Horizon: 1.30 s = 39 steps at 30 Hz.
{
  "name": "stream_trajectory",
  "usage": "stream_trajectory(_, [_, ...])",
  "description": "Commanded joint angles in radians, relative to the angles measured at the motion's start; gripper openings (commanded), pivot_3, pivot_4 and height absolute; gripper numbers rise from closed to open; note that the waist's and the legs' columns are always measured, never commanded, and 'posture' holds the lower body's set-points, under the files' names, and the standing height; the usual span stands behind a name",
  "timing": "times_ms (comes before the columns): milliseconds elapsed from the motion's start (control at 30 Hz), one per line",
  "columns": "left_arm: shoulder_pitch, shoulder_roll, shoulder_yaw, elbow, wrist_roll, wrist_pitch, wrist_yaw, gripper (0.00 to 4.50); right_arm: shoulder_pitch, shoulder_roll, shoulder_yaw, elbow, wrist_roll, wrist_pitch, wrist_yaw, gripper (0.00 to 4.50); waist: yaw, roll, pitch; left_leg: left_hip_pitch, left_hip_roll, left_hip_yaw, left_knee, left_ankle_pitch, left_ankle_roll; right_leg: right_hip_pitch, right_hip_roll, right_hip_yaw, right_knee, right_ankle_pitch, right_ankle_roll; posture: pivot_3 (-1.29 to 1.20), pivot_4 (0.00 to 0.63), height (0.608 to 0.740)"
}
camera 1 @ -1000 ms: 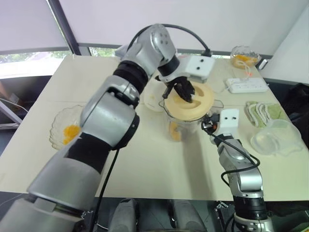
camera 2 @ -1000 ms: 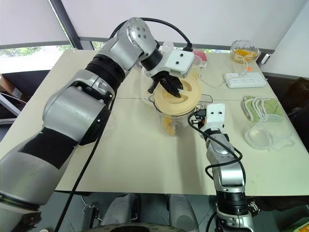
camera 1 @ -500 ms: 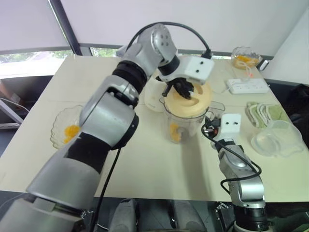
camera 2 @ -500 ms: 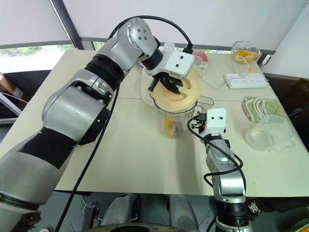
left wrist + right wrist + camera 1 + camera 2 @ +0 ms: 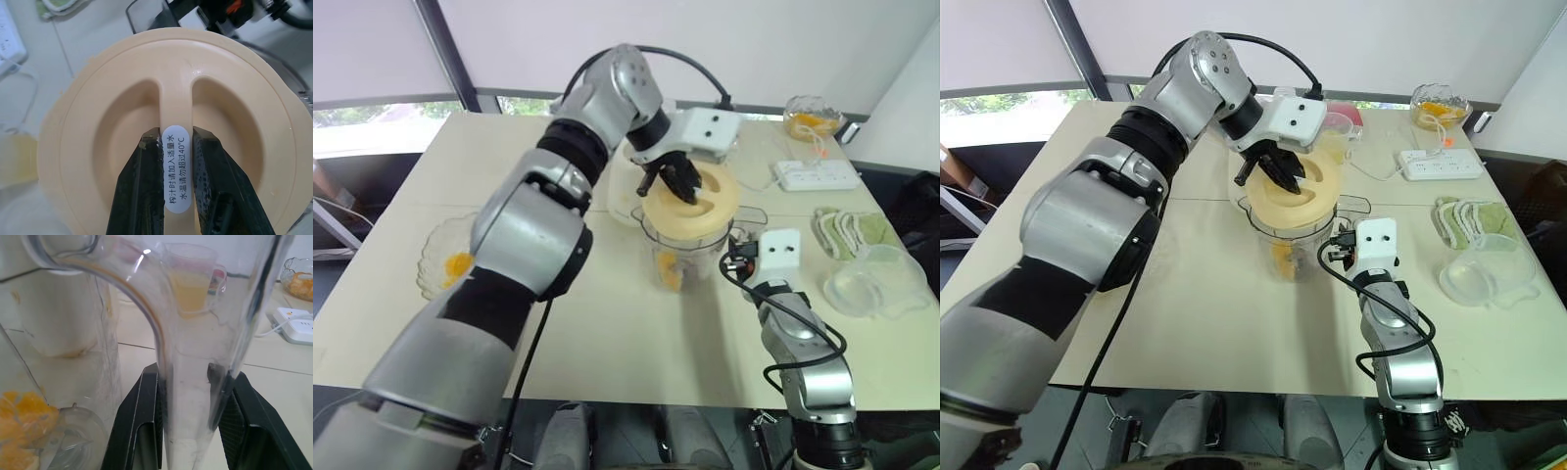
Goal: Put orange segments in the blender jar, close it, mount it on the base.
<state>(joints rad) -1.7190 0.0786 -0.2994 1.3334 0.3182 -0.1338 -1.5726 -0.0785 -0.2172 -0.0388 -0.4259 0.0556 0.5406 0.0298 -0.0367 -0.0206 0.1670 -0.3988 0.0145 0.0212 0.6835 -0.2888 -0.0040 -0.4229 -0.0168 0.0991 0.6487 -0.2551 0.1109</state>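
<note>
A clear blender jar (image 5: pixel 677 257) with orange segments (image 5: pixel 19 426) at its bottom stands mid-table. On its mouth rests the cream lid (image 5: pixel 690 198). My left gripper (image 5: pixel 175 147) is shut on the lid's central ridge (image 5: pixel 175 105), fingers (image 5: pixel 142 186) pinching from both sides. My right gripper (image 5: pixel 188 418) is shut on the jar's clear handle (image 5: pixel 195 362), right of the jar (image 5: pixel 1285 245). The white blender base (image 5: pixel 625 191) stands just behind the jar.
A glass dish (image 5: pixel 450 259) with orange pieces lies at the left. A bowl of oranges (image 5: pixel 808 116), a power strip (image 5: pixel 813 174), a folded cloth (image 5: pixel 847 227) and a clear plastic container (image 5: pixel 873 279) occupy the right side. A measuring cup (image 5: pixel 1337 132) stands behind.
The lid, held by my left gripper, is still on the jar's mouth. The right gripper keeps its hold on the handle.
</note>
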Motion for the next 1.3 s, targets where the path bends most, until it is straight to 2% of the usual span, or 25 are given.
stream_trajectory(33, [0.005,-0.017,0.004,0.022,-0.006,0.035,-0.041,0.23,-0.007,-0.012,0.013,-0.044,-0.011,-0.008,0.023,0.93,-0.002,0.0,0.0,0.0,0.0,0.0,0.0,0.0,0.0,0.0,0.0,0.0,0.0,0.0,0.0,0.0,0.15,0.74])
stream_trajectory(567, [-0.015,-0.011,-0.029,0.035,-0.063,0.049,-0.042,0.23,-0.024,-0.007,0.016,-0.006,-0.022,-0.022,0.051,0.93,-0.005,0.0,0.0,0.0,0.0,0.0,0.0,0.0,0.0,0.0,0.0,0.0,0.0,0.0,0.0,0.0,0.15,0.74])
stream_trajectory(1300, [-0.038,0.004,-0.2,0.023,-0.222,0.11,-0.042,0.23,0.012,0.024,0.028,0.083,-0.028,-0.102,0.053,0.93,-0.011,0.0,0.0,0.002,0.001,0.0,-0.001,-0.001,0.002,-0.001,0.002,0.002,0.001,0.0,-0.001,0.0,0.15,0.74])
